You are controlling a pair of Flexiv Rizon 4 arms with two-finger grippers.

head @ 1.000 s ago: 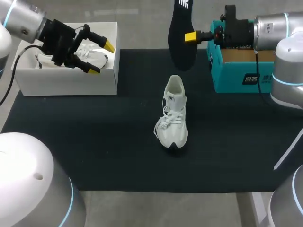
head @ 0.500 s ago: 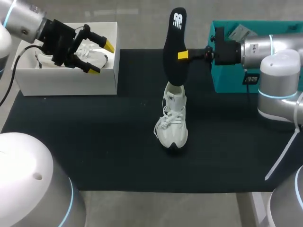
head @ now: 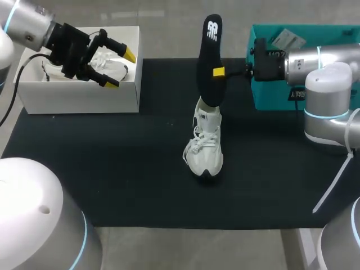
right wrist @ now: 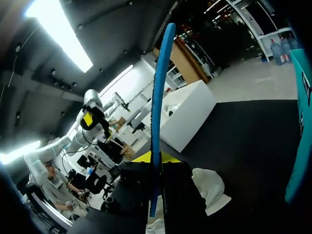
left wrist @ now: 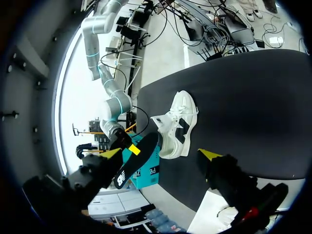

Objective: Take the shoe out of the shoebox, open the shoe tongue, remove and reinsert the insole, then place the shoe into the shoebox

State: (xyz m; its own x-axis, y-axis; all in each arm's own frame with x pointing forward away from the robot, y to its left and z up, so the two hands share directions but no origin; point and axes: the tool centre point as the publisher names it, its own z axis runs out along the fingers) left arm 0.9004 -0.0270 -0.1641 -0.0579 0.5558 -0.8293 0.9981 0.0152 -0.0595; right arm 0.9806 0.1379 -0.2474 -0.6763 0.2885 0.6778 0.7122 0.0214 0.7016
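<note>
A white shoe [head: 205, 143] stands on the black mat [head: 112, 169] at mid-table, toe toward the front edge. My right gripper [head: 219, 72] is shut on a black insole [head: 209, 56], holding it upright over the shoe's heel opening with its lower end at the collar. In the right wrist view the insole [right wrist: 157, 107] shows edge-on between the fingers, with the shoe [right wrist: 210, 187] just beyond. My left gripper [head: 115, 68] hangs open over the white shoebox [head: 79, 98]. From the left wrist, the shoe [left wrist: 175, 122] and insole [left wrist: 134, 161] lie ahead of the open gripper [left wrist: 161, 154].
A second white shoe [head: 109, 61] lies inside the white shoebox at the back left. A teal box [head: 270, 93] stands at the back right under my right arm. The black mat covers most of the table.
My right arm has lowered the insole and swung it toward the shoe, so its lower end now meets the shoe's heel opening. The left arm has not moved.
</note>
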